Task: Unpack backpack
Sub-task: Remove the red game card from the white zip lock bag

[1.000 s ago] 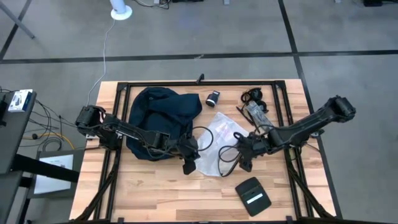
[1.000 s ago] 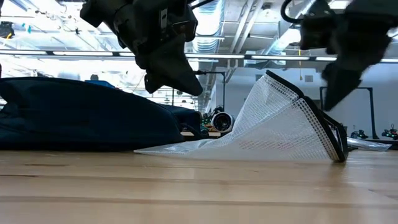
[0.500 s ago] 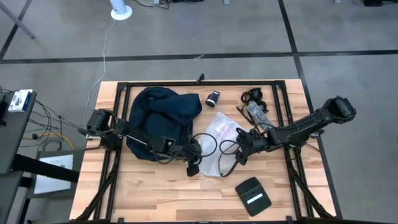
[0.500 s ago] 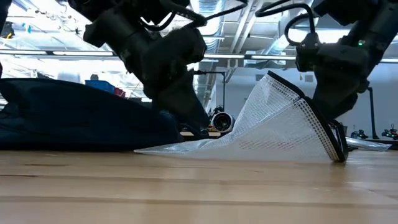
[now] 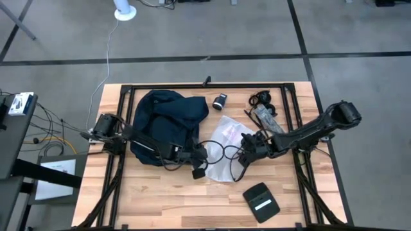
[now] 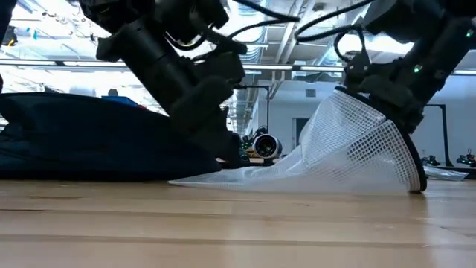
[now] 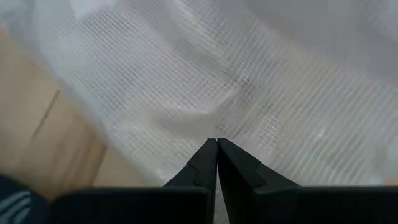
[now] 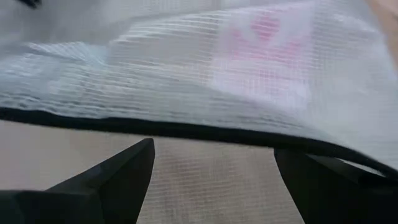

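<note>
The dark navy backpack (image 5: 164, 119) lies flat at the table's far left. Right of it lies a clear mesh bag (image 5: 226, 138) with a black-trimmed edge, which stands raised at its right side (image 6: 349, 145). My left gripper (image 5: 198, 172) is shut, its tips (image 7: 216, 144) low over the bag's near left part. My right gripper (image 5: 246, 154) is open at the bag's raised edge, which runs across just beyond its fingers (image 8: 212, 155). My left gripper points its shut fingers slanting down at the mesh (image 7: 249, 93); whether the tips touch it I cannot tell. My right gripper comes slanting down from the table's right against the top of the bag's raised black edge (image 6: 355, 100). Nothing shows pinched, and the bag's lower part rests on the table.
A black flat pouch (image 5: 261, 202) with a white label lies near the front right. A small camera-like object (image 5: 219, 101) sits behind the mesh bag. Coiled cables (image 5: 260, 98) and a small packet (image 5: 264, 117) lie at the far right. A black frame rims the table (image 5: 205, 85).
My left gripper has come down toward the table beside the backpack, to the mesh bag's left part. My right gripper has dropped and gone toward the table's left onto the bag's raised edge. That edge has shifted a little and now bulges rounder.
</note>
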